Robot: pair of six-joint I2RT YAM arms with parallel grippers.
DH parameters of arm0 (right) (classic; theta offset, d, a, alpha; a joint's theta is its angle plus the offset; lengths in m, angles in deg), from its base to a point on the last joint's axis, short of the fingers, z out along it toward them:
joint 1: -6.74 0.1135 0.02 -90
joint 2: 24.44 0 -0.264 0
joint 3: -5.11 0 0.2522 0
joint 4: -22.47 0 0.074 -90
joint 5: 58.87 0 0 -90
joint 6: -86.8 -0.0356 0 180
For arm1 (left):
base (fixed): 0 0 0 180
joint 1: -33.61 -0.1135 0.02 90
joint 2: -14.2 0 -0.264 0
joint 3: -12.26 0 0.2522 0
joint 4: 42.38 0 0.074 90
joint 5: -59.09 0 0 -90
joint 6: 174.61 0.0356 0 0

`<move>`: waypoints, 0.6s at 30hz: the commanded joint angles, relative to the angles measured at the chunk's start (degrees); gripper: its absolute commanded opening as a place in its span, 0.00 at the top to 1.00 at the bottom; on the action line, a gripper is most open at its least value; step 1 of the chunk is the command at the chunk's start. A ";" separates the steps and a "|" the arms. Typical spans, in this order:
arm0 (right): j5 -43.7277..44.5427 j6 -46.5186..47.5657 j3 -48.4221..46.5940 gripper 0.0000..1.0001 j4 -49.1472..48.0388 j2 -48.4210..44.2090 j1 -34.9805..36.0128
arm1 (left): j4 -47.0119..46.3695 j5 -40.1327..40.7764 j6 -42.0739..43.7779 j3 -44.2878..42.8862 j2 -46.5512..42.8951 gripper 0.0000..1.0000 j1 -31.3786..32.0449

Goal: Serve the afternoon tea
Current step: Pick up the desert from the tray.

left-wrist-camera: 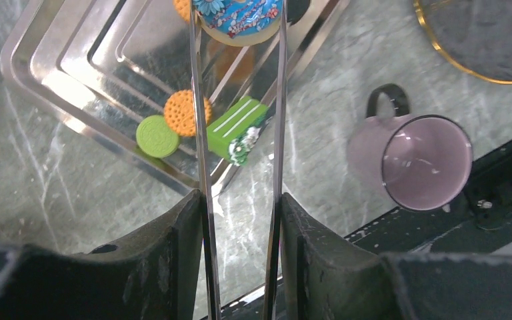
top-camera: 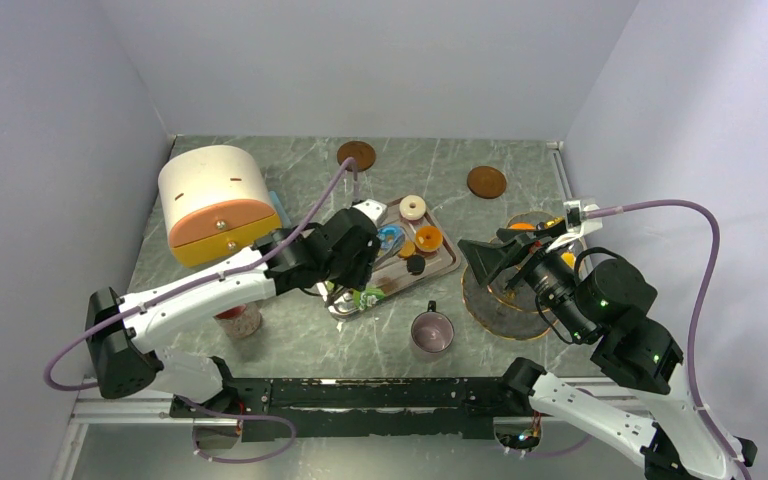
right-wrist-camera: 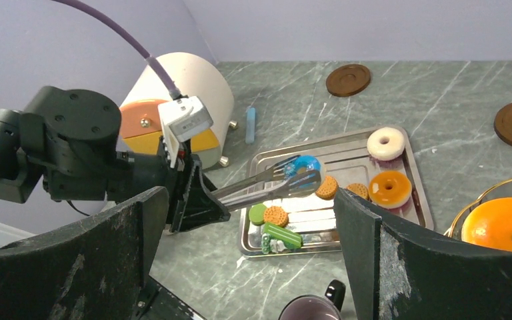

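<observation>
Watching the feeds remotely, I saw the left gripper (left-wrist-camera: 240, 213) with its jaws clamped on a pair of steel tongs (left-wrist-camera: 201, 133), squeezing the two blades toward each other. The tongs' tips pinched the blue treat (left-wrist-camera: 239, 17), a round piece with a flower pattern. They held it over the middle of the steel tray (left-wrist-camera: 60, 67); I could not tell whether it was clear of the metal.

At the tray's near-left end a green round treat (left-wrist-camera: 157, 136) lay touching an orange biscuit (left-wrist-camera: 185, 112). A green bar (left-wrist-camera: 237, 125) rested just beside them against the rim. Toward the far-right end sat the cream ring (right-wrist-camera: 385, 143), with an orange ring (right-wrist-camera: 390, 188) near it and a black treat (top-camera: 415, 264) further in.

The mug (left-wrist-camera: 427, 160) stood upright on the tabletop (top-camera: 290, 340), on the near side of the tray and apart from it, its handle turned to the far side.

The right gripper (right-wrist-camera: 252, 197) hung over the right part of the tabletop with its jaws spread wide and nothing between them. Just beside it was a gold-rimmed plate (right-wrist-camera: 478, 198) carrying a larger orange ring (right-wrist-camera: 500, 223).

A rounded cream box (top-camera: 210, 200) stood at the far left, and two brown coasters (top-camera: 356, 154) lay along the far edge.
</observation>
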 commanded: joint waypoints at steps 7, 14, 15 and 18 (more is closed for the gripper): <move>-0.99 -0.47 -1.65 0.01 -1.48 0.07 -0.04 | -7.05 -7.41 1.98 -8.70 3.33 0.58 1.86; -1.08 -0.58 -2.32 0.01 -1.46 -0.13 -0.03 | -13.26 -11.89 0.97 -11.27 5.52 0.60 3.86; -1.08 -0.60 -2.40 0.01 -1.51 -0.20 0.02 | -13.53 -12.39 0.97 -11.80 6.18 0.60 4.12; -1.24 -0.63 -2.66 0.02 -1.56 -0.29 -0.03 | -14.15 -13.29 0.94 -13.48 8.38 0.60 4.98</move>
